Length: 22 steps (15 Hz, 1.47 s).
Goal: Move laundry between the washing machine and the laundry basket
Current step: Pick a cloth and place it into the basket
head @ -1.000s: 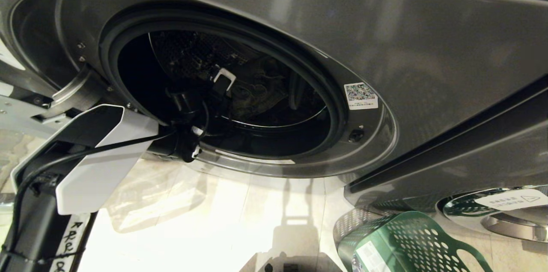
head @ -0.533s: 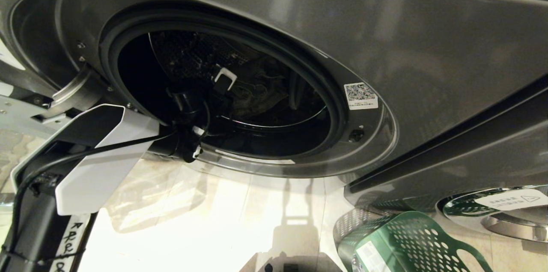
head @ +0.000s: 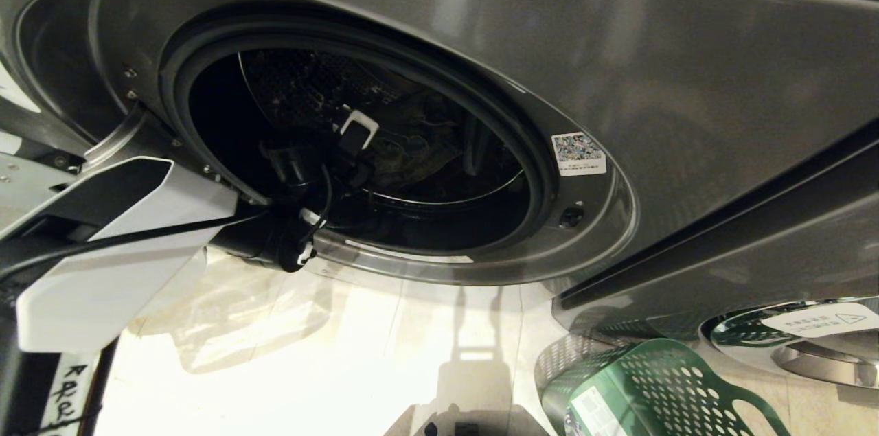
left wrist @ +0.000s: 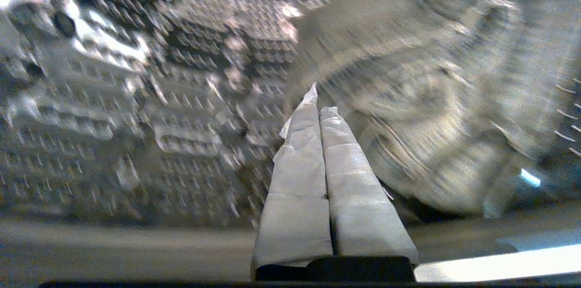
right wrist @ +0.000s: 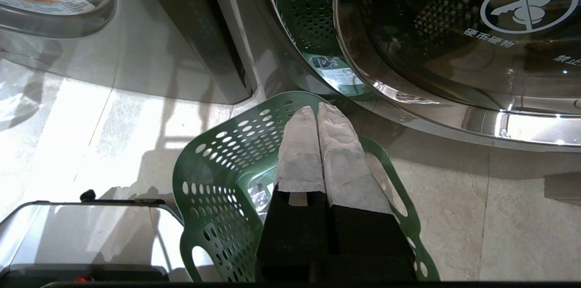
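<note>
The grey washing machine [head: 687, 79] stands with its round door opening uncovered. My left arm reaches through that opening, and my left gripper [head: 362, 146] is inside the dark drum. In the left wrist view the left gripper [left wrist: 320, 103] is shut, its taped fingers [left wrist: 299, 165] pressed together with nothing seen between them. A pale bundle of laundry [left wrist: 435, 111] lies just beside the fingertips against the perforated drum wall [left wrist: 136, 97]. The green laundry basket [head: 645, 381] stands on the floor at the lower right. My right gripper [right wrist: 317, 109] hangs shut over the basket [right wrist: 213, 165].
A second machine's glass door [right wrist: 454, 29] sits just beyond the basket. The rubber door seal [head: 542, 168] rings the opening around my left arm. Pale tiled floor [head: 384, 353] lies below the machine, and part of my base [right wrist: 81, 233] shows beside the basket.
My left forearm has shifted left and its wrist has drawn back slightly toward the door rim. The laundry, the basket and the right arm have not moved.
</note>
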{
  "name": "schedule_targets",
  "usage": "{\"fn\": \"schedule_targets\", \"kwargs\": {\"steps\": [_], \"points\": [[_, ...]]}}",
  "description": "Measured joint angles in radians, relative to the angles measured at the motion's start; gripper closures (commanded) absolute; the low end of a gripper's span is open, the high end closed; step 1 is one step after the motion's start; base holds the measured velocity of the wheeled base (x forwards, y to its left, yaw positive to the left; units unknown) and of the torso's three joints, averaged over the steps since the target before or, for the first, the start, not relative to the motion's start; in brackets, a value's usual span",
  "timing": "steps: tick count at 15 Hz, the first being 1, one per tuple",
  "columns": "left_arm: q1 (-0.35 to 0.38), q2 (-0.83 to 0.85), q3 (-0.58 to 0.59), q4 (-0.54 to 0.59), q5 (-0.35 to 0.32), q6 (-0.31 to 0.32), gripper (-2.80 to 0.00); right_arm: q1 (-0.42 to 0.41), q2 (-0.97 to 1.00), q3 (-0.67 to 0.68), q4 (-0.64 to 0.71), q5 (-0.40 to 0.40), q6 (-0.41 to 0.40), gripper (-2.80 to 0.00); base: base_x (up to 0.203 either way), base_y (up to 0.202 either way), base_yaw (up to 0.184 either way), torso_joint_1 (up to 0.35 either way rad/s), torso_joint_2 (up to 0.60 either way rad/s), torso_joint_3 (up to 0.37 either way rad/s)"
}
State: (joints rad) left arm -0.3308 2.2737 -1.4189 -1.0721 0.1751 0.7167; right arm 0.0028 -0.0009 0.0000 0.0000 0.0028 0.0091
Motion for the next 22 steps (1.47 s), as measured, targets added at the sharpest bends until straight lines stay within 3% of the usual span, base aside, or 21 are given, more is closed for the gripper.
{"fn": "schedule_targets", "kwargs": {"steps": [3,6,9,12,15,22], "points": [[-0.022,-0.052,0.072,-0.033,0.015,-0.06,0.0,0.0,0.0,0.0,0.0,0.0,0.0,0.0,0.0,0.0,0.0,0.0,0.0,0.0],[-0.073,-0.094,0.144,-0.02,0.012,-0.178,0.0,0.0,0.0,0.0,0.0,0.0,0.0,0.0,0.0,0.0,0.0,0.0,0.0,0.0],[-0.142,-0.151,0.23,0.031,0.015,-0.347,0.0,0.0,0.0,0.0,0.0,0.0,0.0,0.0,0.0,0.0,0.0,0.0,0.0,0.0],[-0.201,-0.222,0.264,0.185,0.032,-0.526,0.0,0.0,0.0,0.0,0.0,0.0,0.0,0.0,0.0,0.0,0.0,0.0,0.0,0.0],[-0.218,-0.224,0.207,0.248,0.053,-0.641,0.0,0.0,0.0,0.0,0.0,0.0,0.0,0.0,0.0,0.0,0.0,0.0,0.0,0.0],[-0.216,0.019,-0.193,0.223,0.064,-0.677,0.0,0.0,0.0,0.0,0.0,0.0,0.0,0.0,0.0,0.0,0.0,0.0,0.0,0.0]]}}
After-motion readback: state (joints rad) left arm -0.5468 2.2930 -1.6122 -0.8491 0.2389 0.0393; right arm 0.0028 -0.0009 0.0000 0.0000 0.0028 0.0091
